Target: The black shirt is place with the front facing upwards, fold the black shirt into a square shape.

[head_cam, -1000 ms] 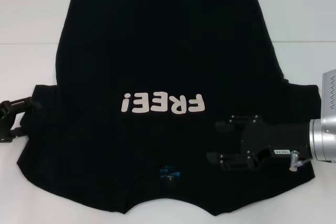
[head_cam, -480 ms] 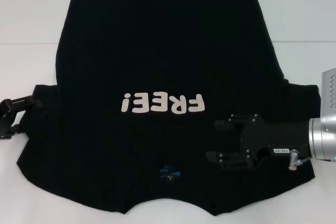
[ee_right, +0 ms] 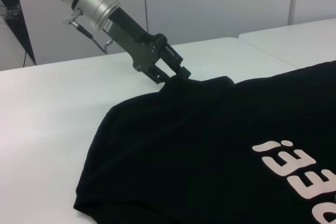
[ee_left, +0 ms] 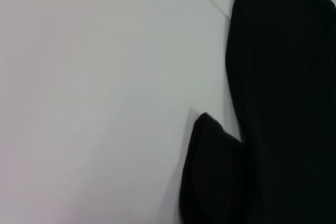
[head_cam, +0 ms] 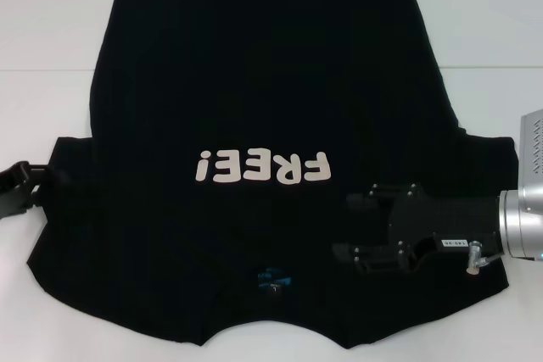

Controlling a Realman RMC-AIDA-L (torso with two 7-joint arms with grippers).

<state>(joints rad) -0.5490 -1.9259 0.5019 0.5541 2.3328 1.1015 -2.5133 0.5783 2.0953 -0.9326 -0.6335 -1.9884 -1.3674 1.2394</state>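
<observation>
The black shirt lies flat on the white table, front up, with the cream "FREE!" lettering and the blue neck label near my side. My left gripper is at the edge of the shirt's left sleeve, low on the table; the right wrist view shows the left gripper touching that sleeve's corner. My right gripper is open and empty, hovering over the shirt to the right of the lettering. The left wrist view shows the sleeve with its corner slightly raised.
The white table extends on both sides of the shirt, with a seam line across it. The shirt's collar edge lies close to the table's near edge. My right arm's silver wrist reaches in from the right.
My left gripper has moved slightly to the right and down, in toward the shirt. The right gripper and the shirt have barely moved.
</observation>
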